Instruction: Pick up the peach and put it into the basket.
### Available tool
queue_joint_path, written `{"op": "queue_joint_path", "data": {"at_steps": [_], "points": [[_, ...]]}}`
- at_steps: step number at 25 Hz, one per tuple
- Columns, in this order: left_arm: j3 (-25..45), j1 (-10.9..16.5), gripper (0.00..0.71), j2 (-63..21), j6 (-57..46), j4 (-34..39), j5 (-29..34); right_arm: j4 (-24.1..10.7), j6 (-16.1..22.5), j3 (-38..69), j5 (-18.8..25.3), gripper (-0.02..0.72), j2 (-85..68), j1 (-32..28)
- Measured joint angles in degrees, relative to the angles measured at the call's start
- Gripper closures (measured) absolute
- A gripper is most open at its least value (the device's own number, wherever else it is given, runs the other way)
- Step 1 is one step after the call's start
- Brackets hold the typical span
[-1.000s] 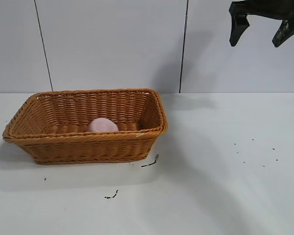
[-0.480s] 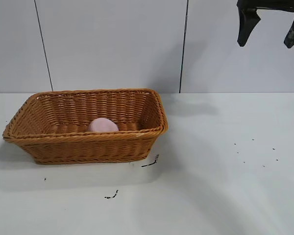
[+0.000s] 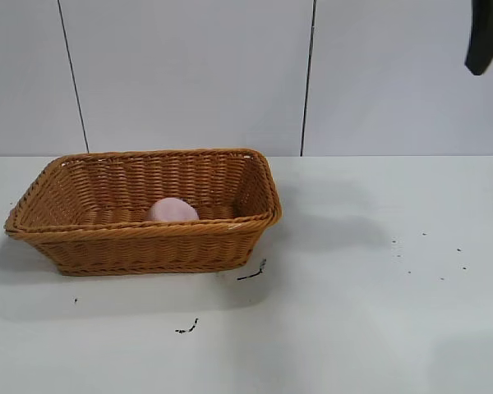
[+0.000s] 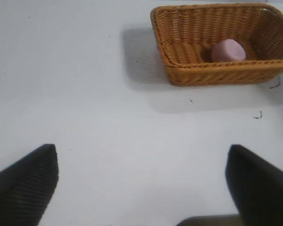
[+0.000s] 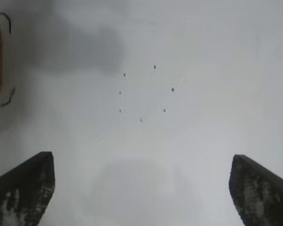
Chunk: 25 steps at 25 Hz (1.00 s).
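The pale-pink peach (image 3: 172, 209) lies inside the orange-brown wicker basket (image 3: 148, 238) at the left of the table. Both also show in the left wrist view, the peach (image 4: 228, 50) in the basket (image 4: 212, 73). My right gripper (image 5: 140, 162) is open and empty, high above the table's right side; only one dark finger (image 3: 485, 37) shows at the exterior view's top right edge. My left gripper (image 4: 141, 155) is open and empty, well away from the basket over bare table; it is out of the exterior view.
Small dark specks (image 3: 431, 254) dot the white table at the right. Dark scraps (image 3: 252, 272) lie by the basket's front right corner and in front of it (image 3: 187, 328). A grey panelled wall stands behind.
My right gripper has risen and moved right, nearly leaving the exterior view. The peach and basket have not moved.
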Motion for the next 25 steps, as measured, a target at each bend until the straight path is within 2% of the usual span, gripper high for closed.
{"op": "queue_joint_path", "data": {"at_steps": [3,6,10,18,25], "points": [[0.0,0.0,0.017,0.0,0.0,0.0,0.0,0.0,0.0,9.58,-1.36,0.008,-9.33,0.0],[0.0,0.0,0.017,0.0,0.0,0.0,0.0,0.07,0.0,17.82,-4.9,0.008,-19.51,0.0],[0.0,0.0,0.017,0.0,0.0,0.0,0.0,1.14,0.0,25.98,-6.04,0.008,-33.73,0.0],[0.0,0.0,0.017,0.0,0.0,0.0,0.0,1.14,-0.05,29.43,-9.38,0.008,-56.0,0.0],[0.0,0.0,0.017,0.0,0.0,0.0,0.0,1.09,-0.1,29.87,-10.33,0.008,-66.01,0.0]]}}
